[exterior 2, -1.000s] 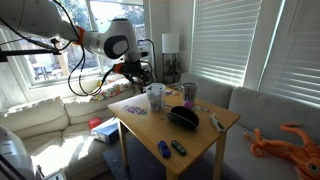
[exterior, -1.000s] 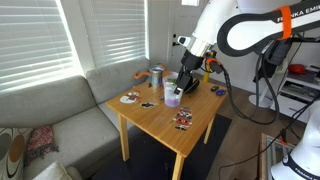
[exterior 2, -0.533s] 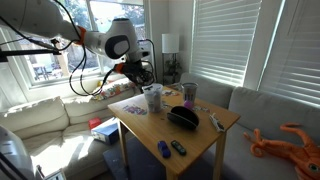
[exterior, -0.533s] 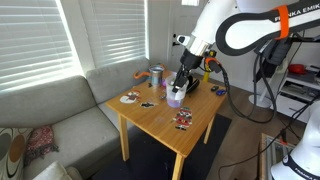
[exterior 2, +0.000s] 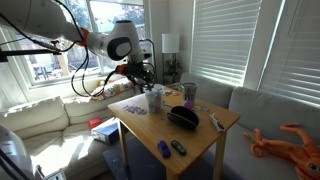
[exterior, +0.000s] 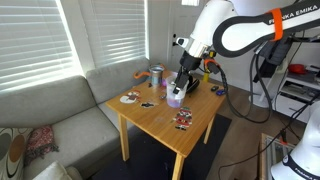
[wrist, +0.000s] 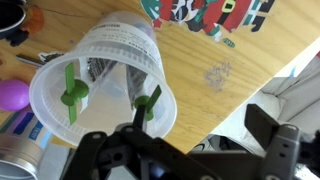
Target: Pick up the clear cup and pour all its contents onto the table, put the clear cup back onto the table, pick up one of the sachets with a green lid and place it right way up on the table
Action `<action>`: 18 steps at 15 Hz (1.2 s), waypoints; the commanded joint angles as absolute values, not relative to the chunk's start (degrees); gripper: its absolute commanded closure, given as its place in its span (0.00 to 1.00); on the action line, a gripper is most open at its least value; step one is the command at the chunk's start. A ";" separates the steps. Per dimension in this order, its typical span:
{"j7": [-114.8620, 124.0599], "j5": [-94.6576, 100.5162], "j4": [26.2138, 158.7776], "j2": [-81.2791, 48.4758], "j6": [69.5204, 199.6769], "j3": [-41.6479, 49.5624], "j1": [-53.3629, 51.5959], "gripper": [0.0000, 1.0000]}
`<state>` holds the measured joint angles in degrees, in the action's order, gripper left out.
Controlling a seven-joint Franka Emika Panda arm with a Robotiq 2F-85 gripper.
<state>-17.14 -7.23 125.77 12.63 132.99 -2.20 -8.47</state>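
Two green lids inside the translucent, tapered clear cup.

The table is bare between the clear cup and the stickers (grey container crowds behind).
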 commanded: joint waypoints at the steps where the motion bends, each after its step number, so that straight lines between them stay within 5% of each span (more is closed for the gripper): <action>1: -17.20 -8.60 125.05 11.45 133.94 -2.30 -8.35 0.11; 4: -17.42 -8.65 125.08 11.88 134.44 -2.30 -8.37 0.01; 12: -17.83 -11.03 125.10 11.75 136.10 -2.32 -9.10 0.03; 14: -17.92 -11.91 125.06 11.69 136.08 -2.36 -9.26 0.09; 16: -18.02 -12.24 125.04 11.69 135.83 -2.36 -9.32 0.32; 18: -17.42 -11.56 125.06 11.51 134.91 -2.35 -9.00 0.42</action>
<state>-17.14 -10.38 125.63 12.21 135.26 -2.31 -9.09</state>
